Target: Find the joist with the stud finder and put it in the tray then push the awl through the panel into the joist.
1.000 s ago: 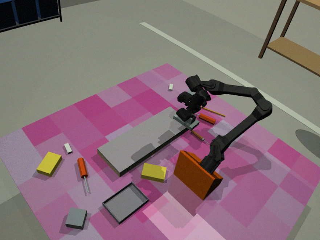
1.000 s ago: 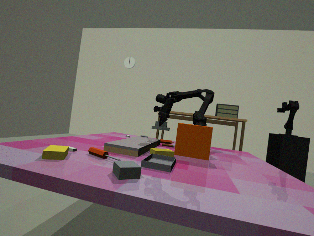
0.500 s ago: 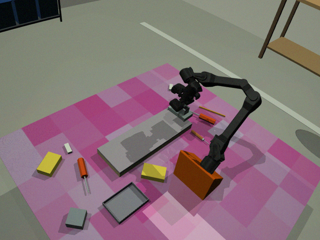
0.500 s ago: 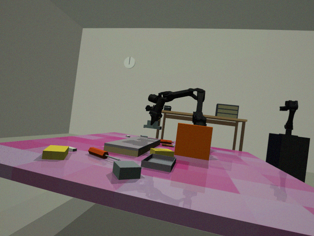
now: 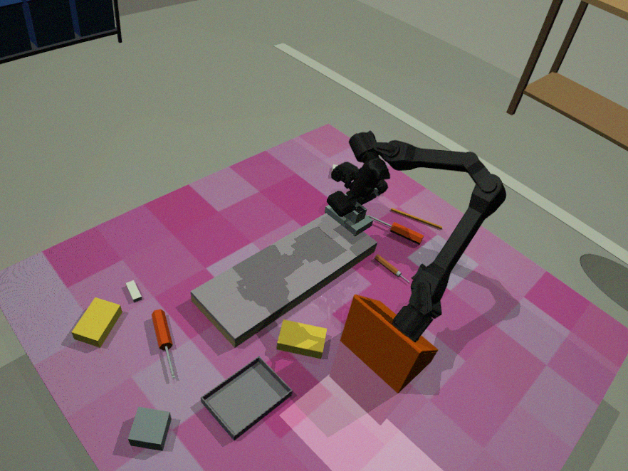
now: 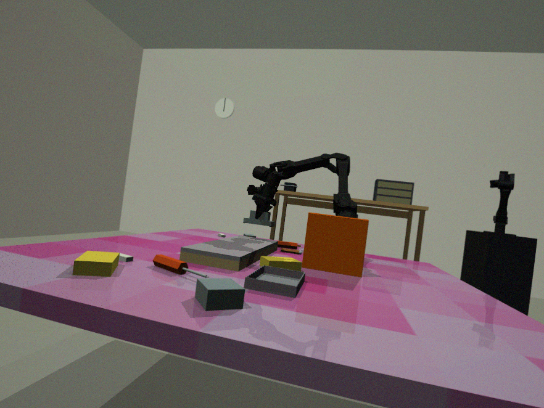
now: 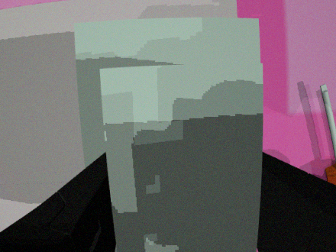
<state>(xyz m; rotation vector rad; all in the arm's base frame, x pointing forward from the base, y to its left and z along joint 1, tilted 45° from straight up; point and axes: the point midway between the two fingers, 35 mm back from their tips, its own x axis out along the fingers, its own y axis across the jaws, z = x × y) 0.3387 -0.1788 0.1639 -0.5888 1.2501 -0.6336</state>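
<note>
My gripper [image 5: 356,211] [image 6: 262,211] is shut on the stud finder [image 5: 349,221] [image 6: 258,219] [image 7: 183,137], a flat pale grey-green block. It holds the stud finder a little above the far end of the grey floor panel [image 5: 253,294] [image 6: 228,252] [image 7: 41,111]. The dark-rimmed tray [image 5: 231,378] [image 6: 272,287] lies empty near the panel's near end. The awl [image 5: 389,265], with a brown handle and thin tip, lies on the mat to the right of the panel's far end.
An orange-handled screwdriver [image 5: 405,232] [image 7: 328,116] and a pencil [image 5: 416,218] lie beyond the awl. A bigger screwdriver [image 5: 161,328], two yellow blocks [image 5: 96,320] [image 5: 301,338], a grey block [image 5: 149,428] and a white chip [image 5: 133,289] lie around. The arm stands on an orange box [image 5: 380,349].
</note>
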